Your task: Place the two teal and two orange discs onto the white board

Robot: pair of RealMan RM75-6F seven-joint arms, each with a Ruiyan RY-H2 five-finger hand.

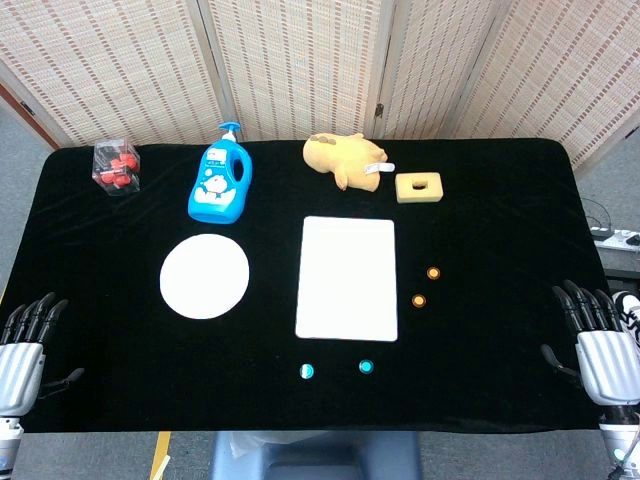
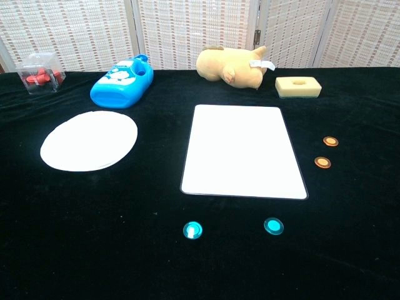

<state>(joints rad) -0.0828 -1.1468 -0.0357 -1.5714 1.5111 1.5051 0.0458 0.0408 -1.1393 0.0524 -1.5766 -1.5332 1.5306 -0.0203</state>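
The white board (image 1: 347,277) (image 2: 242,150) lies flat in the middle of the black table. Two teal discs (image 1: 306,371) (image 1: 366,366) sit just in front of its near edge, also in the chest view (image 2: 192,230) (image 2: 273,225). Two orange discs (image 1: 433,272) (image 1: 419,300) lie to its right (image 2: 330,141) (image 2: 322,162). My left hand (image 1: 22,345) hovers at the table's near left edge, fingers apart and empty. My right hand (image 1: 600,345) hovers at the near right edge, likewise open. Neither hand shows in the chest view.
A round white plate (image 1: 204,276) lies left of the board. At the back stand a blue bottle (image 1: 220,178), a clear box of red pieces (image 1: 116,167), a tan plush toy (image 1: 345,157) and a yellow sponge block (image 1: 418,187).
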